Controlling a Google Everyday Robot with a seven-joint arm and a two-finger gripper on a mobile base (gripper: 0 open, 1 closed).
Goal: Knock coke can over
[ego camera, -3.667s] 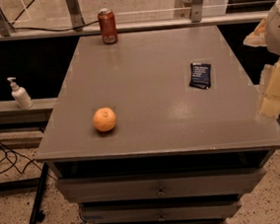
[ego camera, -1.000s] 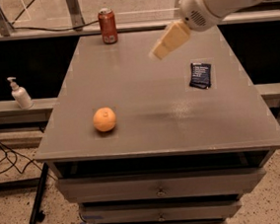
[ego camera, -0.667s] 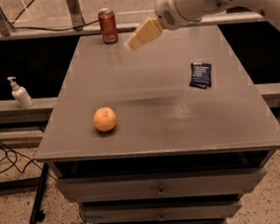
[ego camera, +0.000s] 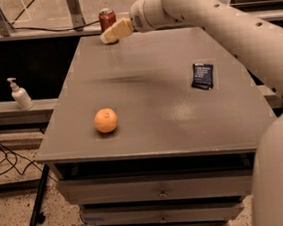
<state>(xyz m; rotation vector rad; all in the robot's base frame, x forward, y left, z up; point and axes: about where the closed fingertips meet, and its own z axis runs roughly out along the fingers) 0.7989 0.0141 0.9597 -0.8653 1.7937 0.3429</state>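
The red coke can stands upright at the far left corner of the grey table. My gripper reaches in from the right on the long white arm. Its cream tip is right in front of the can's lower half and covers it. Whether it touches the can cannot be told.
An orange lies near the front left of the table. A dark blue packet lies at the right side. A white pump bottle stands on a ledge left of the table. Drawers sit below the table top. My arm spans the right side.
My gripper has swept left and toward the far edge across the table, from near the blue packet to right in front of the can. The can still stands upright.
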